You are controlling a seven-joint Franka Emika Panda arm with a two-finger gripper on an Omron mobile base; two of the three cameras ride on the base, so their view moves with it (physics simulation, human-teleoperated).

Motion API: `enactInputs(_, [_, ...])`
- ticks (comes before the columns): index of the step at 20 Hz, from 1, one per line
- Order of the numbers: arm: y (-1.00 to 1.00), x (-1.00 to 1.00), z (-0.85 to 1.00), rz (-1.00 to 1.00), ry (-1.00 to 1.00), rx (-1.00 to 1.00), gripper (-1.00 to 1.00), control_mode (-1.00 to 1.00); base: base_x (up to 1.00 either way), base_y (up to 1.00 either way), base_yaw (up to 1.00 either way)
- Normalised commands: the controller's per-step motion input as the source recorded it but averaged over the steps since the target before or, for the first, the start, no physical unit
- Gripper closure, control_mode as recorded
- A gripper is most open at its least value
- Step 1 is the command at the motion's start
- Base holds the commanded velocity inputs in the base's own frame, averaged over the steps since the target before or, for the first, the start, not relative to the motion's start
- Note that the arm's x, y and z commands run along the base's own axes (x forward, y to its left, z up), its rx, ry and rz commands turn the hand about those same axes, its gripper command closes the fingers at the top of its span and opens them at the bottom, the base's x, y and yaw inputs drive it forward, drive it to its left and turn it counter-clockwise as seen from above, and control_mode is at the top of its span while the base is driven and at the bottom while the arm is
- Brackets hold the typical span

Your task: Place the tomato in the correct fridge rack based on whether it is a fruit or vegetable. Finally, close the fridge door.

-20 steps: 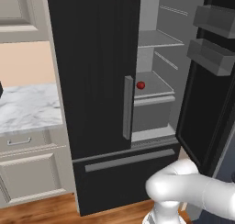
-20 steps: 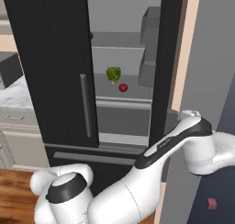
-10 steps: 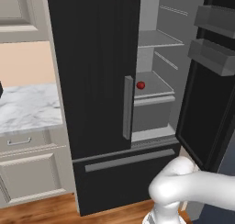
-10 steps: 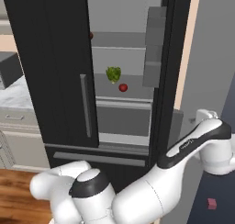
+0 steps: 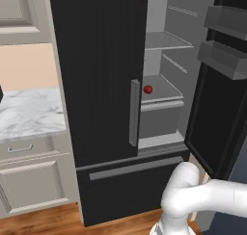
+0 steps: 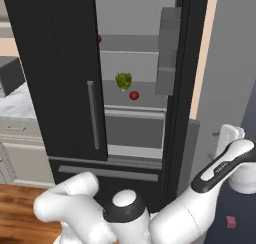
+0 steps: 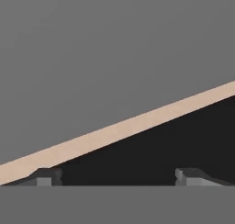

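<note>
Honestly, I can read no brand, label or lettering anywhere on the fridge, and the small dark marking on my arm's link in the right base view is too tiny to make out. From the hand view I see my gripper (image 7: 119, 177) with both finger tips (image 7: 46, 176) spread far apart and nothing between them, facing a flat grey surface, a tan strip and a black panel that I cannot identify. The tomato (image 5: 148, 89) sits on the fridge rack (image 5: 161, 103), close behind the shut left door's handle (image 5: 134, 112); being round, it shows no long axis or heading. In the right base view the leafy green bunch (image 6: 123, 80) stands just beside the tomato, up and to its left, on the same rack. The open right door (image 5: 219, 89) is cut off by the frame edge, and the left door hides the rack's left part.
</note>
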Motion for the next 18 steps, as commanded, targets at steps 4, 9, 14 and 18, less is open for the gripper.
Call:
enactInputs(4, [0.01, 0.65, -0.29, 0.19, 0.14, 0.10, -1.00, -1.00, 0.00, 0.00, 0.00])
enactInputs(9, [0.60, 0.13, -0.30, 0.27, 0.24, 0.01, -1.00, -1.00, 0.00, 0.00, 0.00])
enactInputs(14, [0.94, -0.21, -0.39, 0.30, 0.03, -0.04, -1.00, -1.00, 0.00, 0.00, 0.00])
enactInputs(18, [1.00, -0.39, -0.55, 0.29, -0.21, -0.09, -1.00, -1.00, 0.00, 0.00, 0.00])
